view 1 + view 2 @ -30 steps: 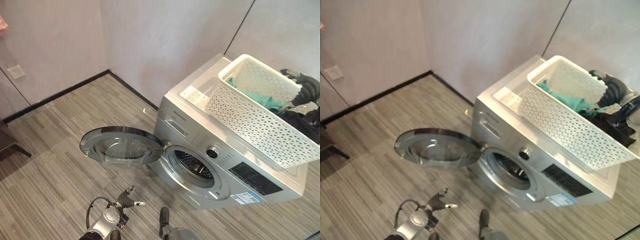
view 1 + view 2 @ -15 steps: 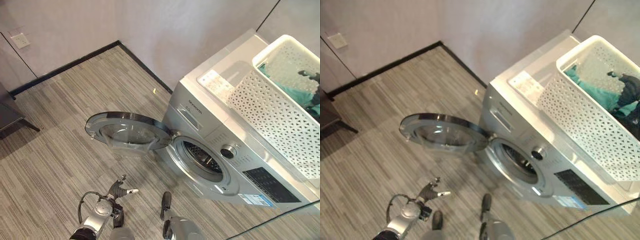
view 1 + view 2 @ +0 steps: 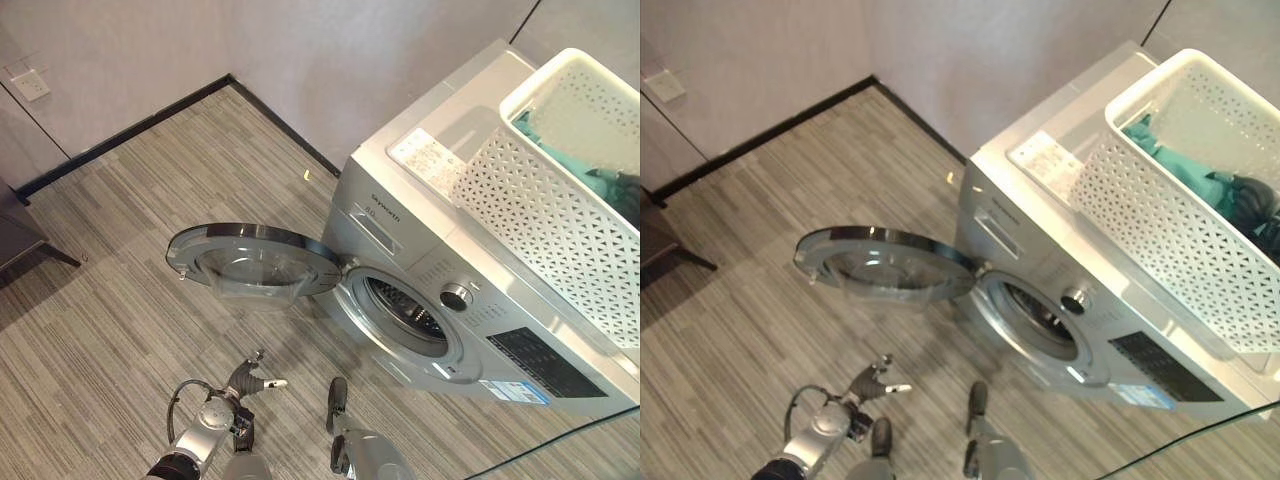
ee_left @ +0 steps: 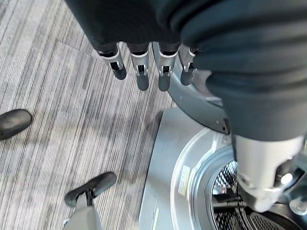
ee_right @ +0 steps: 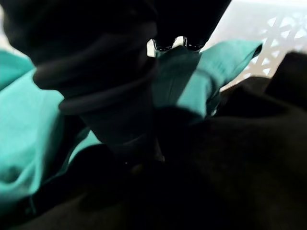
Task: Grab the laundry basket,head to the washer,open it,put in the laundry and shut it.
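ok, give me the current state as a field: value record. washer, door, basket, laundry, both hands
washer: front-loader against the wall, drum visible
door: swung fully open
basket: white, perforated, on top of the washer
laundry: teal and dark cloth, in the basket
left hand: low over the floor near the door, fingers straight, holding nothing
right hand: down in the basket on the laundry, grip cannot be made out

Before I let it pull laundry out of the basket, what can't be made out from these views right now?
- Right hand: down in the white perforated plastic basket on the silver washer; its own wrist view is dark, so the fingers' grip is unreadable.
- Teal cloth and black garment: extent hidden by the basket wall and frame edge.
- Drum interior: too dark to judge.
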